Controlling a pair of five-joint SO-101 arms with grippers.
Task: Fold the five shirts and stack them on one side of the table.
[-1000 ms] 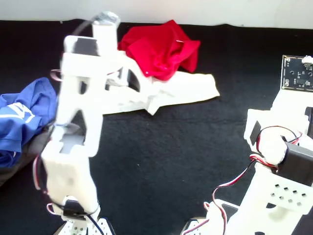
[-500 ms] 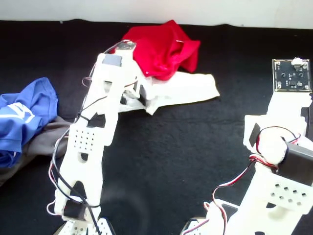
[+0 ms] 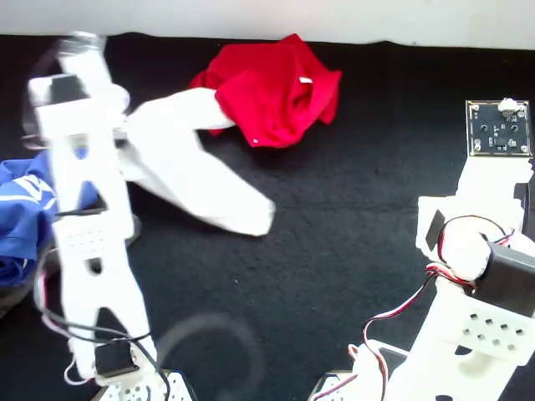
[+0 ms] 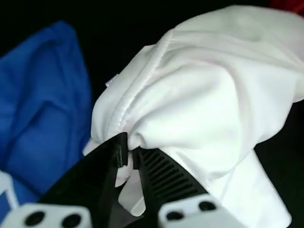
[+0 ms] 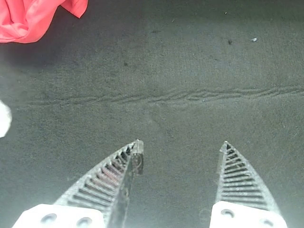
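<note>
At table's left half: left gripper [image 4: 127,152] clamping white shirt [image 3: 196,171], dragging it out from under red shirt [image 3: 272,88] toward blue shirt [image 3: 21,209]. White shirt trailing bunched, unfolded. Right gripper [image 5: 180,152] idling wide open, empty, over black table [image 5: 190,71]. Folding apparently not yet begun.

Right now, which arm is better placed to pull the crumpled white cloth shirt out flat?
Left. The left gripper is shut on the crumpled white cloth shirt, while the right gripper hangs open over the bare black table, apart from it.
</note>
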